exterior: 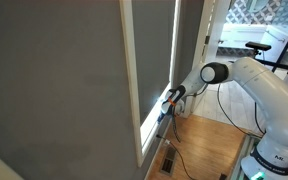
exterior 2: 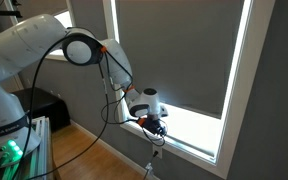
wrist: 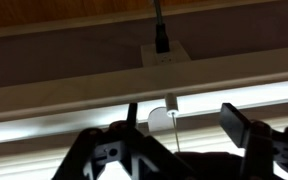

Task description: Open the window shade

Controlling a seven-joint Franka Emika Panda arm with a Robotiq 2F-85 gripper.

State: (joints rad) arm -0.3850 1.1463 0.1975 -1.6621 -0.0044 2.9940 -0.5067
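Observation:
The window shade (exterior 2: pixel 174 50) is a dark-grey blind hanging in a white window frame (exterior 2: pixel 112 60), with a bright gap under its straight bottom edge. It shows edge-on in an exterior view (exterior: pixel 152 50). My gripper (exterior 2: pixel 156 122) is below the middle of the shade's bottom edge, just above the sill, and also shows in an exterior view (exterior: pixel 170 98). In the wrist view the gripper (wrist: pixel 184 118) is open. A small white pull (wrist: pixel 171 103) on a thin cord hangs between the fingers, nearer one finger. I cannot tell whether it touches either finger.
A broad grey wall panel (exterior: pixel 54 80) stands beside the window. A wall outlet with a black plug (wrist: pixel 162 50) sits below the white sill (exterior 2: pixel 189 148), and a cable (exterior: pixel 170 140) runs down to the wooden floor (exterior: pixel 209 150). A doorway (exterior: pixel 254 40) opens behind the arm.

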